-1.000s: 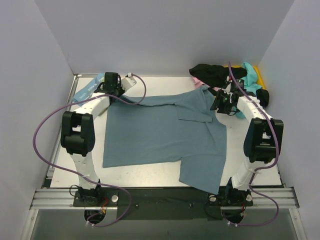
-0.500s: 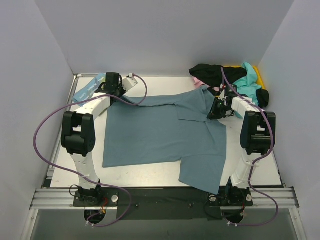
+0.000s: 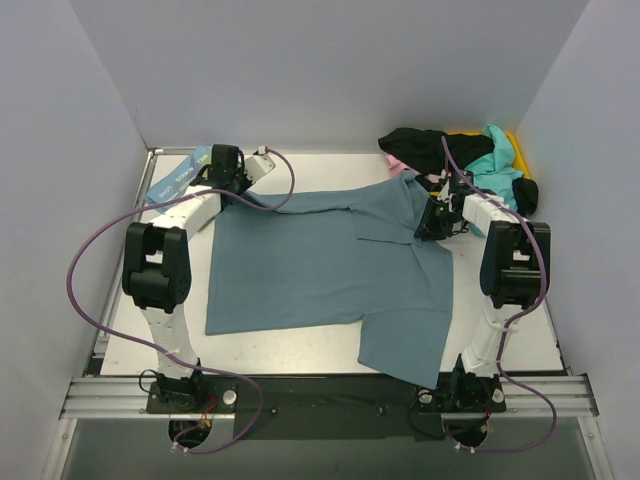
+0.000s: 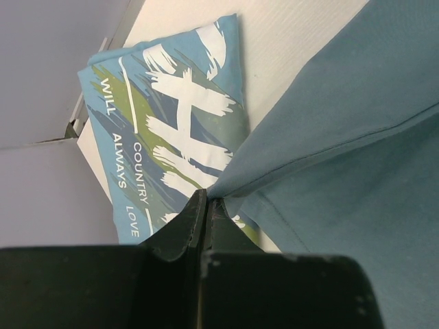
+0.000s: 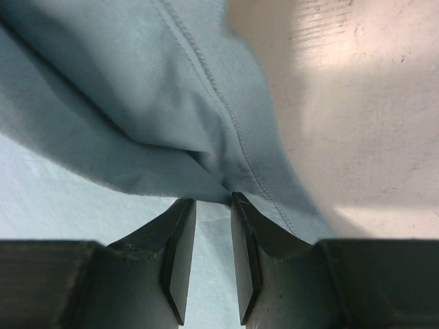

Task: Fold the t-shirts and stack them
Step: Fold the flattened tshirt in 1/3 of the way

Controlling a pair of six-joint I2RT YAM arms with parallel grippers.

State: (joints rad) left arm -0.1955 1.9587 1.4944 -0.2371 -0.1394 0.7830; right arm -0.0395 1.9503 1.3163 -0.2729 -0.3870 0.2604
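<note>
Left tool (image 4: 208,201) clamped on slate-teal t-shirt (image 3: 320,265) far-left corner; right tool (image 5: 212,205) nearly together at far-right hem, grip unclear; shirt spreads nearward.

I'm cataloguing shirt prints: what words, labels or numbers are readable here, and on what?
"WILL ALWAYS LOVE": small white letters on the folded light-blue printed t-shirt.
"COUNTRY": small white letters, same shirt.
Big white brush letters: an "H" perhaps, the rest hidden under the slate-teal t-shirt.
Nothing else readable.

matt cloth t-shirt (image 3: 320,265), smooth pale table (image 3: 300,345)
</note>
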